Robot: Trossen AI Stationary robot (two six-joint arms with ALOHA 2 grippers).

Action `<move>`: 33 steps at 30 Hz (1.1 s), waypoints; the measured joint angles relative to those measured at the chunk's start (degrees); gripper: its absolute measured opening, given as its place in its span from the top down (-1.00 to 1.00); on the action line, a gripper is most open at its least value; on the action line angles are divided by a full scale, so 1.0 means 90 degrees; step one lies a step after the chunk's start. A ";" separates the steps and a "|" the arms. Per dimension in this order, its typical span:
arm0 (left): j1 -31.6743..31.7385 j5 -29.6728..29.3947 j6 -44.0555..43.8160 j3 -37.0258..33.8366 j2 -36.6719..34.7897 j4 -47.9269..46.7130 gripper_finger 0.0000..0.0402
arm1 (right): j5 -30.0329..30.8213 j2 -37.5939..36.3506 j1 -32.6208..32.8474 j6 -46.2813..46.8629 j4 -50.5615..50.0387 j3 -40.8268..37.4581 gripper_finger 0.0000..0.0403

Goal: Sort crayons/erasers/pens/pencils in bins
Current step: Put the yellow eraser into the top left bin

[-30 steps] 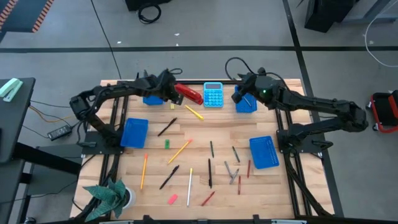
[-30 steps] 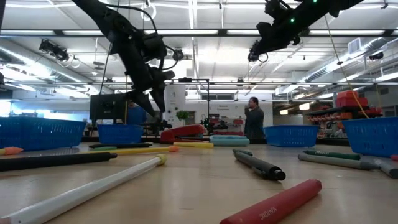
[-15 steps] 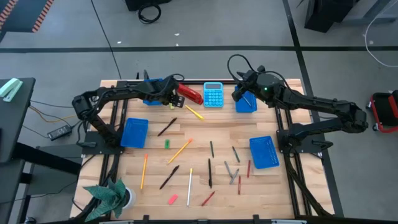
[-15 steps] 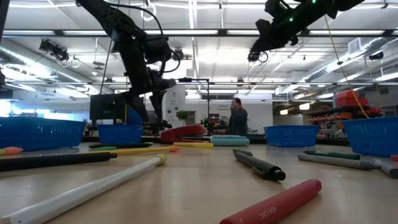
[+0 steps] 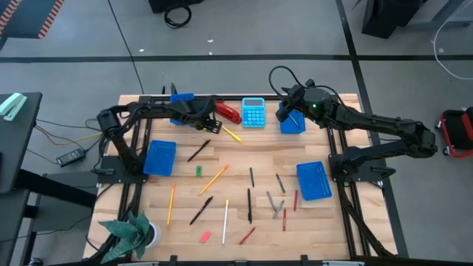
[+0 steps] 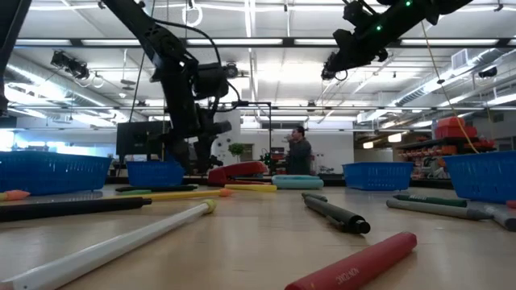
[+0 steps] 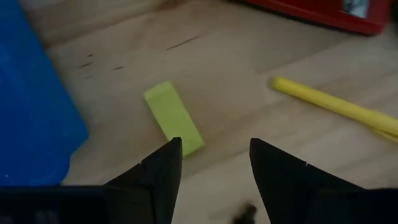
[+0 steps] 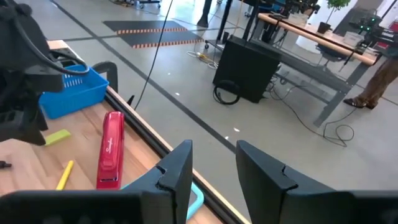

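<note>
My left gripper (image 7: 214,163) is open and low over the table's far left part, also in the high view (image 5: 208,121). The yellow eraser (image 7: 174,118) lies flat on the wood just ahead of its left fingertip, not between the fingers. A yellow pencil (image 7: 336,107) lies beside it. My right gripper (image 8: 214,165) is open and empty, held high over the far right blue bin (image 5: 293,123). Pens, pencils and crayons lie scattered mid-table, with a green eraser (image 5: 198,171) and a pink eraser (image 5: 205,236).
A red stapler (image 5: 228,112) and a light-blue calculator (image 5: 253,112) lie at the far edge. Other blue bins stand at the left (image 5: 160,157), the right (image 5: 313,181) and under the left arm (image 7: 31,118). A person stands in the room behind (image 6: 299,155).
My left gripper has gone down and toward the table's near edge, from higher up to just above the yellow eraser. The person in the background has walked left.
</note>
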 joint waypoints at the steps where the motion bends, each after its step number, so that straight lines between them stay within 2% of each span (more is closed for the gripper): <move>1: 0.0041 -0.0003 0.0002 0.0000 0.0038 -0.0009 0.02 | 0.0000 0.0000 0.0000 -0.0005 0.0000 0.0000 0.36; 14: 0.0256 -0.0104 0.0079 0.0018 0.0664 0.0197 0.03 | 0.0000 0.0000 0.0000 -0.0012 0.0002 -0.0002 0.36; 24: 0.0246 -0.0259 0.0504 0.0012 0.0690 0.0322 0.05 | 0.0000 0.0000 0.0000 -0.0075 0.0005 -0.0002 0.36; 33: 0.0144 -0.0294 0.0915 0.0010 0.0702 0.0410 0.39 | 0.0000 0.0000 0.0000 -0.0085 0.0005 -0.0002 0.36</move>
